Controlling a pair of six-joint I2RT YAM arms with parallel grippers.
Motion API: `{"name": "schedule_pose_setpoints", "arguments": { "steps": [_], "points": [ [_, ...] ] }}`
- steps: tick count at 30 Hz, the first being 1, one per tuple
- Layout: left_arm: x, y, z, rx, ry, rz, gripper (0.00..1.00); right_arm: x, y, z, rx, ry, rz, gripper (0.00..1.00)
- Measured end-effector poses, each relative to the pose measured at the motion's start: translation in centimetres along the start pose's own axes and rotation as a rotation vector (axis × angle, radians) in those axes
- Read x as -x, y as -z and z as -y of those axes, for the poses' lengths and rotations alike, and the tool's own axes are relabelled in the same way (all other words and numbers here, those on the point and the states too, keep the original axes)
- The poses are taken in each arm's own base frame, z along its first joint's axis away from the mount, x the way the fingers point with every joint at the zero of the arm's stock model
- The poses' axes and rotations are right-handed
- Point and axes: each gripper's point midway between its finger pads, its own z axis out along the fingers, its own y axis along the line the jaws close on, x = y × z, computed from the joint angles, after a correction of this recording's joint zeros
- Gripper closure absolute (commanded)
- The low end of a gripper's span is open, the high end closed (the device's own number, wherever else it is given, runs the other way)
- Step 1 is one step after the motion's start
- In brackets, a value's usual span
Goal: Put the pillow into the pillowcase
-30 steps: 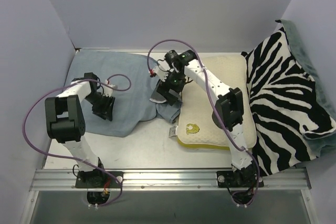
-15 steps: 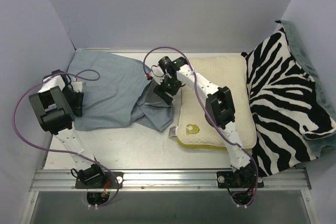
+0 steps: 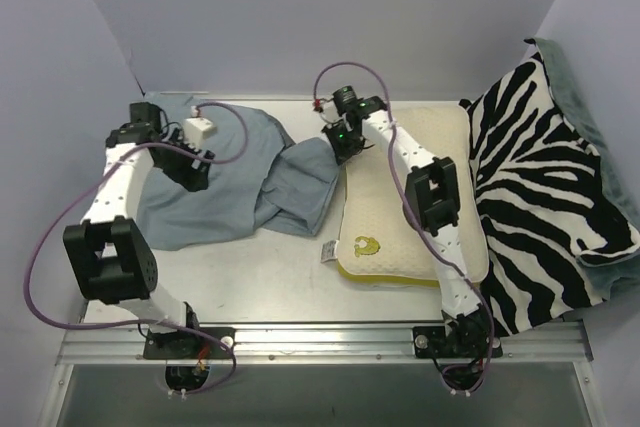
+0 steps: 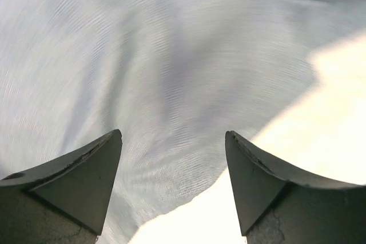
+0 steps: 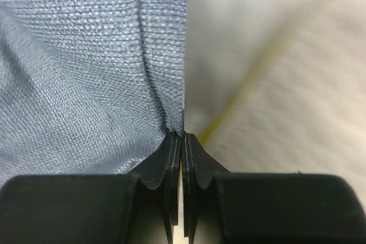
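The cream pillow [image 3: 410,197], with its yellow edge and logo, lies flat right of centre. Left of it the blue-grey pillowcase [image 3: 225,192] lies crumpled. My right gripper [image 3: 345,143] sits at the pillow's far left corner, shut on the pillowcase's edge. In the right wrist view the fabric [image 5: 86,72] runs into the closed tips of the gripper [image 5: 182,136], and the pillow [image 5: 297,101] lies beside it. My left gripper [image 3: 191,171] hangs open over the pillowcase's far left part. The left wrist view shows the fabric [image 4: 160,72] below the gripper [image 4: 173,135], with nothing between its fingers.
A zebra-striped cloth [image 3: 545,187] with green backing drapes over the table's right side against the wall. Walls close in the left, far and right sides. A metal rail [image 3: 320,339] runs along the near edge by the arm bases.
My right gripper moved right toward the pillow's corner and shut on the pillowcase edge, dragging the fabric along. The left arm swung in from the left wall and its jaws opened.
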Motion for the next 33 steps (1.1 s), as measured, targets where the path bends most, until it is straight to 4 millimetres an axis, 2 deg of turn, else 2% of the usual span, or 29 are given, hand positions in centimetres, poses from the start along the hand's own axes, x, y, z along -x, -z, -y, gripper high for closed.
{"name": "schedule_pose_setpoints", "arguments": {
  "steps": [1,3,5,7,10,11,14,15,17,18,20,22,24,25,26,27,28,29,30,32,33],
  "points": [
    [1.3,0.3,2.9,-0.04,-0.091,0.033,0.18,-0.2,0.3,1.3,-0.011,-0.056,0.008,1.0],
    [2.3,0.2,8.3,-0.129,-0.238,0.058,0.17,-0.9,1.3,3.6,-0.022,-0.149,0.014,1.0],
    [1.2,-0.9,12.1,-0.219,-0.314,0.023,0.14,-1.1,2.4,4.8,-0.012,-0.227,0.029,1.0],
    [-1.4,-2.9,13.3,-0.275,-0.299,-0.064,0.14,-0.6,3.2,4.6,0.013,-0.258,0.052,1.0],
    [-6.8,-6.0,12.3,-0.293,-0.234,-0.251,0.18,0.5,4.5,2.4,0.101,-0.272,0.087,1.0],
    [-8.3,-6.6,11.7,-0.287,-0.223,-0.299,0.31,0.8,5.1,1.7,0.138,-0.28,0.099,1.0],
    [-11.2,-7.5,9.6,-0.269,-0.194,-0.393,0.56,2.2,8.1,-0.8,0.251,-0.305,0.153,1.0],
    [-11.4,-7.4,8.6,-0.263,-0.178,-0.392,0.68,2.8,9.4,-1.2,0.274,-0.316,0.181,1.0],
    [-11.8,-7.3,6.0,-0.235,-0.141,-0.391,0.78,4.3,12.2,-1.3,0.295,-0.337,0.253,1.0],
    [-12.0,-7.2,4.4,-0.219,-0.117,-0.389,0.88,5.1,13.5,-1.0,0.291,-0.343,0.295,1.0],
    [-12.1,-7.0,1.2,-0.187,-0.072,-0.376,0.96,6.8,15.8,0.2,0.248,-0.353,0.383,1.0],
    [-11.6,-6.7,-2.3,-0.146,-0.041,-0.349,0.96,8.6,16.6,2.0,0.185,-0.363,0.457,1.0],
    [-10.4,-6.3,-4.8,-0.115,-0.041,-0.316,0.82,10.5,15.9,3.9,0.128,-0.377,0.506,1.0],
    [-9.7,-6.2,-5.6,-0.104,-0.049,-0.296,0.68,11.4,14.9,4.8,0.106,-0.378,0.528,1.0],
    [-8.9,-5.9,-6.1,-0.097,-0.062,-0.278,0.62,11.9,13.4,5.6,0.086,-0.38,0.534,1.0],
    [-8.3,-5.7,-6.3,-0.097,-0.071,-0.261,0.59,12.0,11.5,6.2,0.071,-0.381,0.523,1.0],
    [-7.6,-5.4,-6.2,-0.103,-0.077,-0.245,0.54,11.4,9.4,6.6,0.057,-0.384,0.493,1.0],
    [-7.1,-5.2,-6.0,-0.109,-0.085,-0.229,0.54,10.4,7.2,6.9,0.048,-0.383,0.452,0.99],
    [-6.6,-5.0,-5.7,-0.118,-0.091,-0.216,0.53,9.1,5.1,6.9,0.045,-0.379,0.403,0.69],
    [-6.1,-4.5,-4.9,-0.132,-0.113,-0.211,0.53,5.2,1.1,6.0,0.04,-0.362,0.269,0.39],
    [-5.9,-4.3,-4.6,-0.136,-0.122,-0.211,0.53,3.5,-0.1,5.2,0.038,-0.34,0.21,0.36]
  ]
}}
